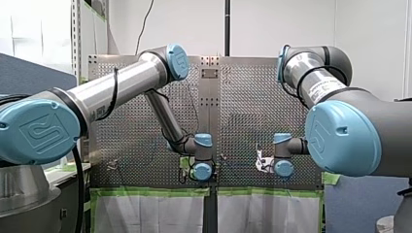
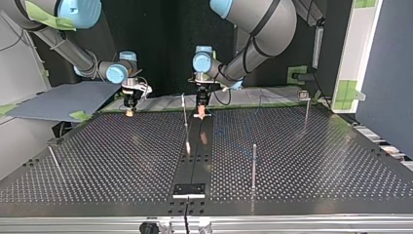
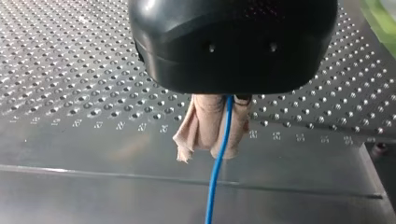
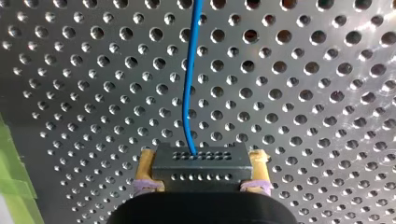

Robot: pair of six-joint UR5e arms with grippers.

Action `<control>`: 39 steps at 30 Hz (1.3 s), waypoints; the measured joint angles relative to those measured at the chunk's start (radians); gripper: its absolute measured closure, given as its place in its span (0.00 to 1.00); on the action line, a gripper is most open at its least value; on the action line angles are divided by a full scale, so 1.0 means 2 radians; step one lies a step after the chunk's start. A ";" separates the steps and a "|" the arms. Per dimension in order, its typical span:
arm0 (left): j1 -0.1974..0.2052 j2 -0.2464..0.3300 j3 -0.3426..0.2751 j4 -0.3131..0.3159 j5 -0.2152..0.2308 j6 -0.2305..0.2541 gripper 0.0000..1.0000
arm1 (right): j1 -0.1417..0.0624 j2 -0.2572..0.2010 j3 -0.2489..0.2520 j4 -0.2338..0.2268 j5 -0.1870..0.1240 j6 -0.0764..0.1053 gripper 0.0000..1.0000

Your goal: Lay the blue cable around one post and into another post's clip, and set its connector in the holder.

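In the left wrist view my left gripper [image 3: 212, 151] has beige pads shut on the blue cable [image 3: 215, 186], which runs out ahead of it over the plate. My right gripper [image 4: 201, 156] has yellow pads shut on a black connector [image 4: 201, 167]; the blue cable [image 4: 189, 84] leaves the connector and runs away over the holes. In the top view my left gripper [image 2: 201, 114] hangs over the centre strip at the far edge, and my right gripper [image 2: 129, 112] hangs to its left. A black holder [image 2: 189, 189] sits near the front edge.
Thin posts stand on the perforated table [image 2: 302, 161]: one by the centre strip [image 2: 185, 122], one at mid right [image 2: 253, 165], one at far right [image 2: 307, 109] with a clip on top, and a leaning one at the left [image 2: 53, 158].
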 joint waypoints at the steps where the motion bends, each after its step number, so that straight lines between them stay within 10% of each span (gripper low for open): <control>1: 0.001 0.000 0.002 -0.002 0.001 0.000 0.98 | -0.001 0.000 -0.003 0.002 0.000 0.000 1.00; 18: 0.004 0.000 0.009 -0.028 0.018 0.003 0.86 | -0.011 0.001 -0.029 0.030 0.011 0.000 1.00; 19: 0.003 0.000 0.009 -0.033 0.020 0.005 0.54 | -0.011 0.001 -0.029 0.030 0.011 0.000 1.00; 20: 0.002 0.000 0.008 -0.036 0.021 0.006 0.54 | -0.011 0.001 -0.029 0.031 0.011 0.000 1.00; 22: 0.001 0.001 0.008 -0.044 0.023 0.007 0.06 | -0.010 0.001 -0.029 0.031 0.010 0.000 1.00; 24: 0.000 0.001 0.008 -0.052 0.022 0.007 0.00 | -0.009 0.002 -0.029 0.031 0.010 0.000 1.00; 39: -0.005 0.026 -0.014 -0.118 0.022 0.026 0.00 | -0.007 0.002 -0.029 0.043 0.011 0.001 1.00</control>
